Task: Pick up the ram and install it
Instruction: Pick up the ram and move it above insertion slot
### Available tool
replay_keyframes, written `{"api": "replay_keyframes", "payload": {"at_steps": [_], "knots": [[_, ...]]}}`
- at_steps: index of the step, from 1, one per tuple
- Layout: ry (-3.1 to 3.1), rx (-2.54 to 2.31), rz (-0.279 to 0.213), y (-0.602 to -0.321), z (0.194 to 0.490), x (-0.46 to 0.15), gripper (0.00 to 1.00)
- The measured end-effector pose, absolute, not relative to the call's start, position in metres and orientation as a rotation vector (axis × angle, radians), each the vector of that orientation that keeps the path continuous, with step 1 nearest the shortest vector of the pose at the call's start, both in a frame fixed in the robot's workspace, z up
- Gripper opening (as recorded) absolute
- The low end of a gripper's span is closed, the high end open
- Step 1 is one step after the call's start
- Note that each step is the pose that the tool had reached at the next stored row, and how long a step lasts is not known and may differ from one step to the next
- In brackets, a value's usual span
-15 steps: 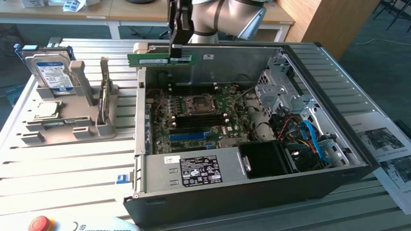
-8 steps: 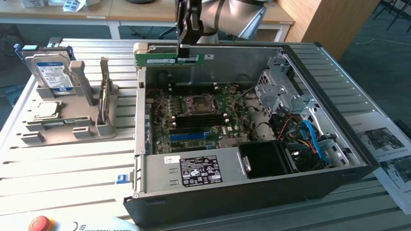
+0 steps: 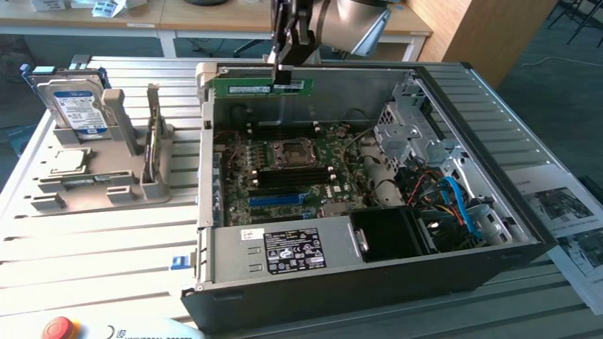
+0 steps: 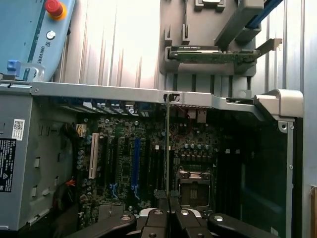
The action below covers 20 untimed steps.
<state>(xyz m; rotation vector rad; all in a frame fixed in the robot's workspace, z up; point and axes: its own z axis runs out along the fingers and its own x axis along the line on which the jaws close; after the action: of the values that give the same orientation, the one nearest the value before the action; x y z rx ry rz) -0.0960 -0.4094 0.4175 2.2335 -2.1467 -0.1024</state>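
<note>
The ram (image 3: 254, 86), a long flat green stick with a white label, hangs level over the motherboard in the open computer case (image 3: 377, 275). My gripper (image 3: 282, 76) is shut on its upper edge, near the end toward the exterior view's right. In the wrist view the ram (image 4: 168, 148) appears edge-on as a thin line running out from my gripper (image 4: 169, 201) over the motherboard (image 4: 148, 163). Below it lie the processor socket (image 3: 287, 152) and the black memory slots (image 3: 282, 129).
A grey holder (image 3: 94, 187) at the exterior view's left carries a hard drive (image 3: 80, 106), a silver processor chip (image 3: 68, 161) and an upright card (image 3: 155, 134). A drive cage (image 3: 414, 131) and cables (image 3: 452, 198) fill the case's right side. A pendant's red stop button (image 3: 58, 328) sits in front.
</note>
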Motion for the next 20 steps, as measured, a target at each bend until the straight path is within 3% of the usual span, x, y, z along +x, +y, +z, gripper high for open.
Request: {"api": "replay_keyframes", "payload": {"at_steps": [20], "knots": [[-2.146,2.233,-0.103,-0.409,0.418,-0.06,0.12]]}}
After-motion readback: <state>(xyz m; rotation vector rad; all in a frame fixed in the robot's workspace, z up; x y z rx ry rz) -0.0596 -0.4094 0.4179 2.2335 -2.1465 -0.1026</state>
